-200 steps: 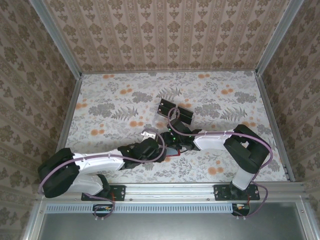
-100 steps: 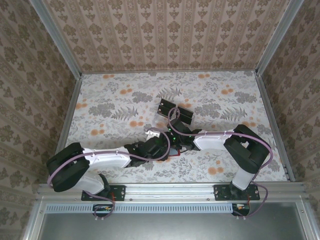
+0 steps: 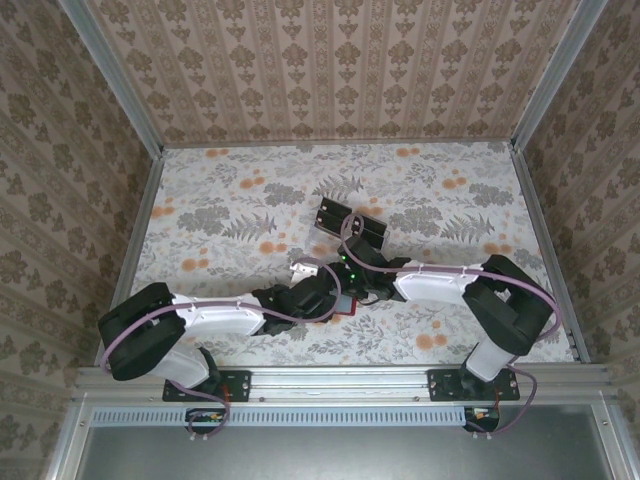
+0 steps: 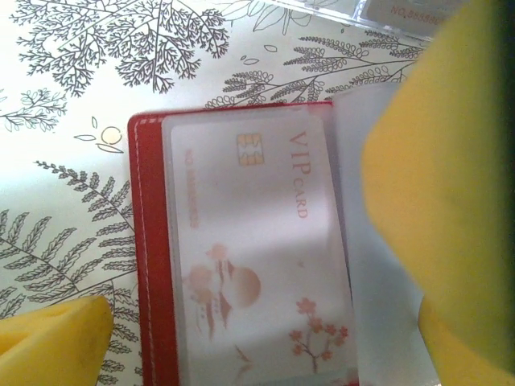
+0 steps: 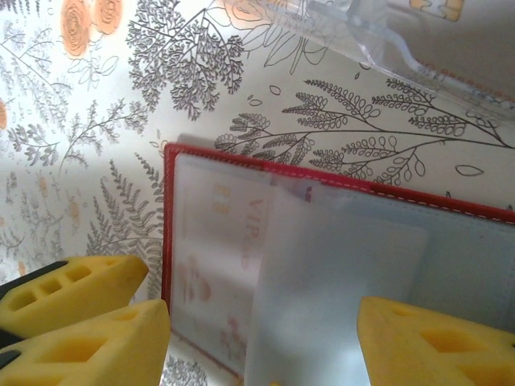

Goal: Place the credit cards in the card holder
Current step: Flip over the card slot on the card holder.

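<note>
Reading "VIP CARD": credit card [image 4: 257, 265] in red card holder [image 4: 149, 241], left hand [image 4: 241, 273] and right hand [image 5: 257, 334] apart.

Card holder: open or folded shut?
Open. The red card holder lies spread flat, clear inner pockets up, VIP card visible through one.

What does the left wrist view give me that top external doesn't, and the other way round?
Left wrist: print on the card, a gold chip and VIP CARD lettering; it lies in the open red card holder, seemingly under a clear pocket. Top external: both arms meeting over the holder, and dark cards on the table behind them. Both: the red holder's edge beside the open left pincer.
</note>
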Action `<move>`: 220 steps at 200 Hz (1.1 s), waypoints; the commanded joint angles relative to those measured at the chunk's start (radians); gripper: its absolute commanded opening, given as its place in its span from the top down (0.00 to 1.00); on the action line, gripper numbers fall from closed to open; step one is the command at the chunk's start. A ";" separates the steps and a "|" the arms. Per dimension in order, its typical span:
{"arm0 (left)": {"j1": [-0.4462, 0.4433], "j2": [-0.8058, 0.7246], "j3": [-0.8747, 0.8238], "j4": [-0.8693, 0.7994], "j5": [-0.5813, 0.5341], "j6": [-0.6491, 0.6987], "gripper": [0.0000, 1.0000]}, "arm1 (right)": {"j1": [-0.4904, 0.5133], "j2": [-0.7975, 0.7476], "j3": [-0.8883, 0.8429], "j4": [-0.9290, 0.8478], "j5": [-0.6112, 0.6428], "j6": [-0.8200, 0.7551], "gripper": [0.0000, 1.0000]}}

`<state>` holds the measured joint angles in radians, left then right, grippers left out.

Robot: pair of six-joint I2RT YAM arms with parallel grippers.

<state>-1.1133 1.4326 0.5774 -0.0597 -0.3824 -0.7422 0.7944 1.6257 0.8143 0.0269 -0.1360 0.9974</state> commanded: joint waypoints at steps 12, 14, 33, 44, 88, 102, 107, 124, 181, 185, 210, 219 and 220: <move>-0.009 0.014 -0.019 -0.019 -0.028 -0.030 0.00 | -0.008 -0.037 -0.017 -0.059 0.028 -0.022 0.35; -0.008 0.014 -0.020 -0.019 -0.028 -0.031 0.00 | -0.007 -0.035 -0.017 -0.059 0.026 -0.023 0.35; -0.008 0.015 -0.021 -0.018 -0.027 -0.031 0.00 | -0.006 -0.019 -0.021 -0.054 0.022 -0.019 0.35; -0.008 0.014 -0.022 -0.019 -0.027 -0.032 0.00 | -0.007 -0.015 -0.029 -0.046 0.021 -0.015 0.35; -0.009 0.019 -0.029 -0.019 -0.030 -0.034 0.00 | -0.006 -0.049 -0.074 -0.027 0.031 0.001 0.35; -0.008 0.024 -0.028 -0.019 -0.030 -0.032 0.00 | -0.006 -0.066 -0.083 -0.036 0.038 0.002 0.35; -0.008 0.025 -0.028 -0.018 -0.030 -0.033 0.00 | -0.004 -0.070 -0.085 -0.039 0.040 0.003 0.35; -0.009 0.027 -0.030 -0.017 -0.027 -0.033 0.00 | -0.005 -0.077 -0.093 -0.049 0.046 0.006 0.35; -0.008 0.029 -0.030 -0.014 -0.027 -0.032 0.00 | -0.005 -0.031 -0.093 -0.042 0.044 0.016 0.35; -0.008 0.028 -0.031 -0.014 -0.027 -0.033 0.00 | -0.005 -0.027 -0.094 -0.037 0.042 0.017 0.35; -0.008 0.028 -0.031 -0.017 -0.027 -0.032 0.00 | -0.005 -0.004 -0.093 -0.007 0.025 0.022 0.35; -0.008 0.028 -0.031 -0.018 -0.027 -0.032 0.00 | -0.005 0.004 -0.093 0.007 0.019 0.026 0.35; -0.009 0.028 -0.032 -0.018 -0.027 -0.031 0.00 | -0.005 0.005 -0.093 0.008 0.017 0.026 0.35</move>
<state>-1.1133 1.4536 0.5602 -0.0593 -0.3908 -0.7574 0.7933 1.5902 0.7357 0.0238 -0.1127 1.0016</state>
